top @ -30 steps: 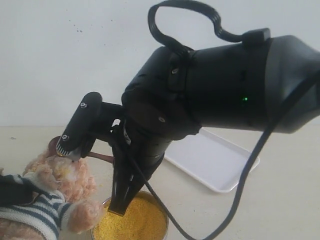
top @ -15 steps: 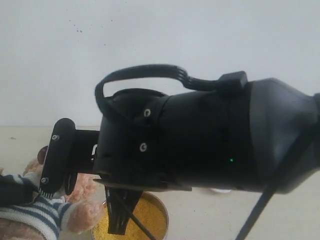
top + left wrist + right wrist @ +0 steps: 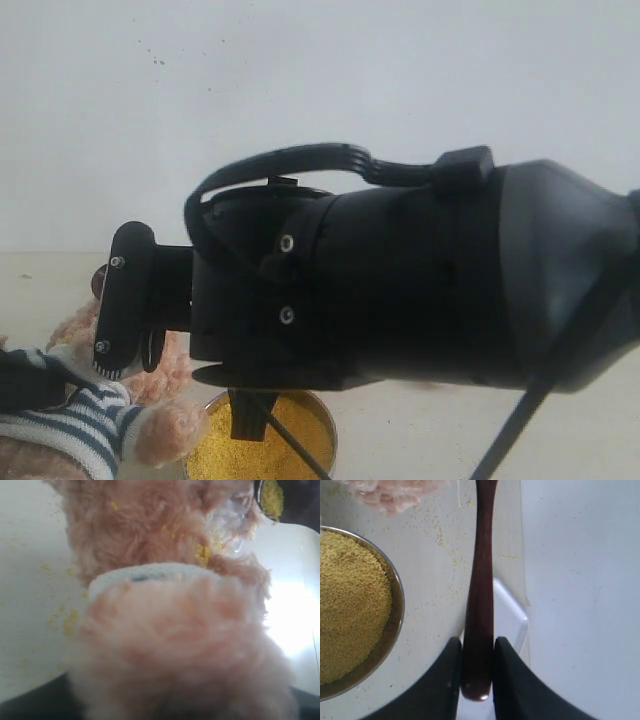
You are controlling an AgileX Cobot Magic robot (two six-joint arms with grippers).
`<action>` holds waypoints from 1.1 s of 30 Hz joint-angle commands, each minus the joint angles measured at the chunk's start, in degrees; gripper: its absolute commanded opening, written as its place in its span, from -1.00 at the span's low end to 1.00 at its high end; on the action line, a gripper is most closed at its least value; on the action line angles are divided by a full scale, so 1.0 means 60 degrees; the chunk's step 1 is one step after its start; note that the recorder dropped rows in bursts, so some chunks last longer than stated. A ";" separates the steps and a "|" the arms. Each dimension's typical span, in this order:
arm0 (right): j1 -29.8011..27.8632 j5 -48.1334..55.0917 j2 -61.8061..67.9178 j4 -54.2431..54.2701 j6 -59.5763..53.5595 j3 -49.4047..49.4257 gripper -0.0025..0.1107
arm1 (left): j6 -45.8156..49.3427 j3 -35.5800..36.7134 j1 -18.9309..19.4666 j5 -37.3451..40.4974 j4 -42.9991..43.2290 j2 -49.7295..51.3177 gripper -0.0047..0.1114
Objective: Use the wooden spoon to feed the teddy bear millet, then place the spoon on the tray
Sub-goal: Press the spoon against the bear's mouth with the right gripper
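Teddy bear (image 3: pixel 75 425) lies at the low left corner of the exterior view on the pale counter (image 3: pixel 427 625). You can see its striped shirt and one fuzzy paw. Just beside the paw sits a round metal bowl (image 3: pixel 332 445), heaped with yellow millet (image 3: pixel 305 425). A big black arm (image 3: pixel 420 290) hangs over both and hides a lot of the scene. The right tool (image 3: pixel 478 645) is closed tight on the wooden spoon (image 3: pixel 480 580). Its two black fingers (image 3: pixel 451 675) press on both sides of the thick end of the handle. The thin dark handle points away from the fingers toward the teddy bear's fur, and the scoop end runs out of that view. In the exterior view a small brown bit by the bear's head may be the scoop, but it is too small to be sure. A round white corner of the tray (image 3: pixel 512 617) peeks out from behind the handle, close to the fingers. Loose yellow grains lie on the counter between the bowl and the spoon. The left wrist view is filled with blurry pink-brown fur with some grains stuck in it. A black bit over the striped shirt looks like the left tool (image 3: pixel 22 385), and I cannot tell if it is open or closed.
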 commanded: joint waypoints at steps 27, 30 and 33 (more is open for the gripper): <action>0.0622 0.0850 -0.0048 -0.1704 0.0512 0.0030 -0.96 | 0.0883 0.0062 0.0015 0.1406 -0.1470 0.1154 -0.85; 0.0622 0.1040 -0.0048 -0.1729 0.0512 0.0030 -0.96 | 0.0915 0.0062 0.0035 0.1421 -0.1471 0.1154 -0.85; 0.0622 0.1100 -0.0048 -0.1805 0.0494 0.0030 -0.96 | 0.0915 0.0062 0.0035 0.1421 -0.1471 0.1154 -0.85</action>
